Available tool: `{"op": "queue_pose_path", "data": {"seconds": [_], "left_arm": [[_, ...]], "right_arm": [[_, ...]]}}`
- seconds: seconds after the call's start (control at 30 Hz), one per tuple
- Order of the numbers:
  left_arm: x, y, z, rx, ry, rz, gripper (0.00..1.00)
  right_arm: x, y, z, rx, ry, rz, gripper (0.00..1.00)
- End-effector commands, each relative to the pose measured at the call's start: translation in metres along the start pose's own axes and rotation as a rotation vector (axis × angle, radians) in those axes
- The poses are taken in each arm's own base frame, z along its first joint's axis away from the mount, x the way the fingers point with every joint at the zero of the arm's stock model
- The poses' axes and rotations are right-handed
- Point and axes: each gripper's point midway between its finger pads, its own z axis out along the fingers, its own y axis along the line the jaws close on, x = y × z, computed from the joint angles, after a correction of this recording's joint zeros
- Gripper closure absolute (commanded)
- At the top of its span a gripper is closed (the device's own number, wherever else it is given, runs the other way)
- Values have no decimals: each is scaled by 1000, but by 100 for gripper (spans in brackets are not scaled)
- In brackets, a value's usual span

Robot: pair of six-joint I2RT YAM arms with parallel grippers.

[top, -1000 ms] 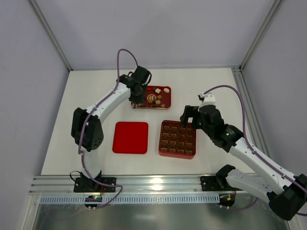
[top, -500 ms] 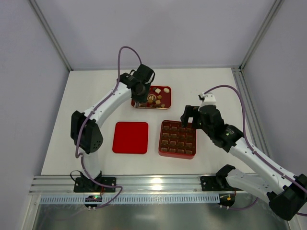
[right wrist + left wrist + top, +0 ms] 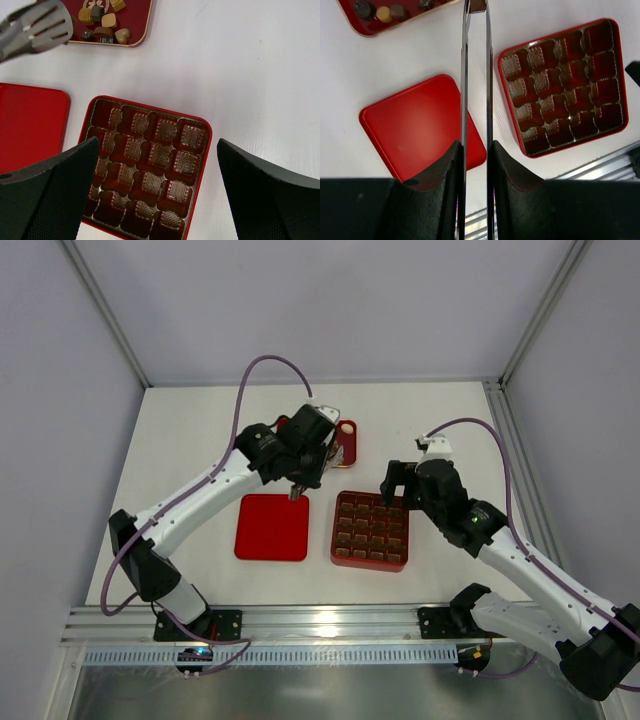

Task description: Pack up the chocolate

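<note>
Holding a small brown piece (image 3: 478, 5) at the tips of the left end effector (image 3: 297, 490), drawn narrow, above the counter (image 3: 240, 60) between the flat red lid (image 3: 415, 125) and the gridded red box (image 3: 150, 155). Hovering over that box with the right end effector (image 3: 393, 487), spread wide. Beyond the box, gathered in a small red tray (image 3: 135, 15): more chocolate (image 3: 102, 22), brown and tan.

Pinched chocolate (image 3: 477, 5) cut off at top edge, tray (image 3: 348, 448) mostly hidden
</note>
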Motion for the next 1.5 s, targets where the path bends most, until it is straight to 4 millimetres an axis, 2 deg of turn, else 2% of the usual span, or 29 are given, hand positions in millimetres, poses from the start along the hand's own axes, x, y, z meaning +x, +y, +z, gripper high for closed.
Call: {"op": "queue_pose_path", "data": {"seconds": [0.0,0.27,0.67,1.47], "left_arm": [[19,-17,-14,21,13,-4,84],[44,-44,-18,48,45,42,84],[67,-57,-8,45,89,72,83],[78,-66,5,37,119,94,78]], "right_arm": [[-26,1,-8,4,-70,12,0],[-25,-3,-8,19,-64,11,0],[-18,-5,-8,25,-51,13,0],[-12,-8,-6,28,-44,20,0]]}}
